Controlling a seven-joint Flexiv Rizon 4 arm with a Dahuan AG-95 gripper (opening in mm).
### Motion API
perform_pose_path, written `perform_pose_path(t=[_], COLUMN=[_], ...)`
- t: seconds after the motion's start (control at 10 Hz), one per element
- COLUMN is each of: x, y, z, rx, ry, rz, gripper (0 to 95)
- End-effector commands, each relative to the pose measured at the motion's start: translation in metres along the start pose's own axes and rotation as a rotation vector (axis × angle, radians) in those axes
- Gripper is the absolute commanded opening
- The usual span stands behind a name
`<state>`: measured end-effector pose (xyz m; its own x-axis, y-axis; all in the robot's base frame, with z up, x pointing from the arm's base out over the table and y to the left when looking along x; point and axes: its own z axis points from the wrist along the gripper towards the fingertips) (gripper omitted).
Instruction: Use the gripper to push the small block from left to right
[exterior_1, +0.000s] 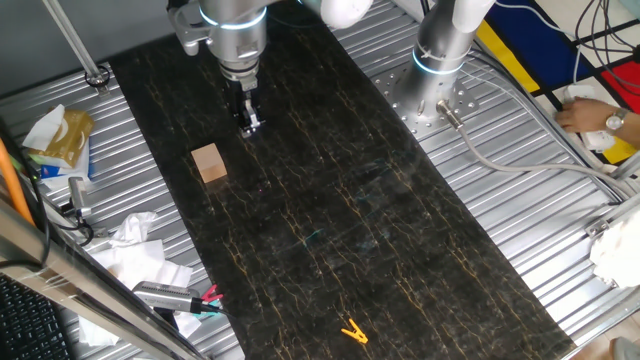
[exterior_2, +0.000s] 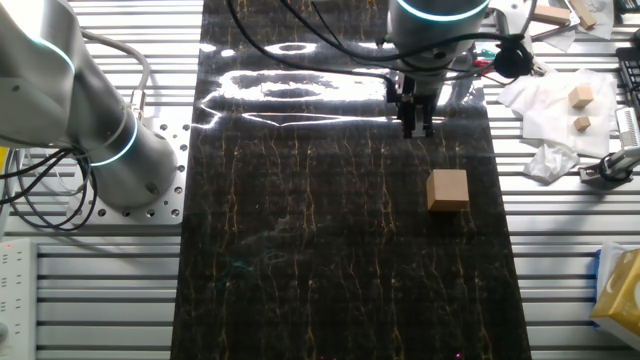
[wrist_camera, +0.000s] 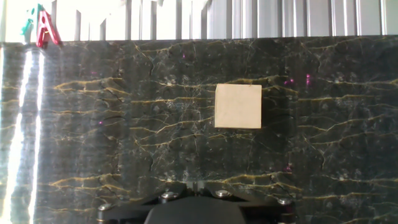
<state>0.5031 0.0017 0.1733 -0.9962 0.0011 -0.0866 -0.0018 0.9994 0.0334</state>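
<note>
The small block (exterior_1: 209, 162) is a plain pale-tan wooden cube on dark marbled matting (exterior_1: 330, 200); the gripper (exterior_1: 249, 124) hovers apart, fingers pressed together.

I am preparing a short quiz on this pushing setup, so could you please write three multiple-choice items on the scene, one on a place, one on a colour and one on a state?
1. Where does the small block lie?
A. on the dark marbled mat
B. on the bare ribbed metal table
C. between the gripper's fingers

2. What colour is the small clip near the mat's edge in one fixed view?
A. blue
B. orange
C. white

3. How does the gripper stand to the block?
A. it clamps the block
B. it presses down on the block's top
C. it is apart from the block, with dark mat showing between them

Answers:
1 A: both fixed views show the block resting on the mat.
2 B: the clip shows orange against the dark mat.
3 C: in the hand view and both fixed views, mat shows between block and gripper.
</note>
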Motion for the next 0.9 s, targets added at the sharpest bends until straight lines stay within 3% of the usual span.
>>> perform_pose_path(t=[0.1, 0.2, 0.3, 0.4, 0.9], x=[0.002, 0.0024, 0.0026, 0.0026, -0.0002], y=[0.0006, 0.0012, 0.0014, 0.0014, 0.0024], z=[-0.0028, -0.0048, -0.0053, -0.0054, -0.0065], rx=[0.0, -0.004, -0.003, -0.003, -0.011], ry=[0.0, 0.004, 0.003, 0.002, -0.002], rz=[-0.001, -0.005, -0.004, -0.003, 0.001], gripper=[38.0, 57.0, 57.0, 76.0, 76.0])
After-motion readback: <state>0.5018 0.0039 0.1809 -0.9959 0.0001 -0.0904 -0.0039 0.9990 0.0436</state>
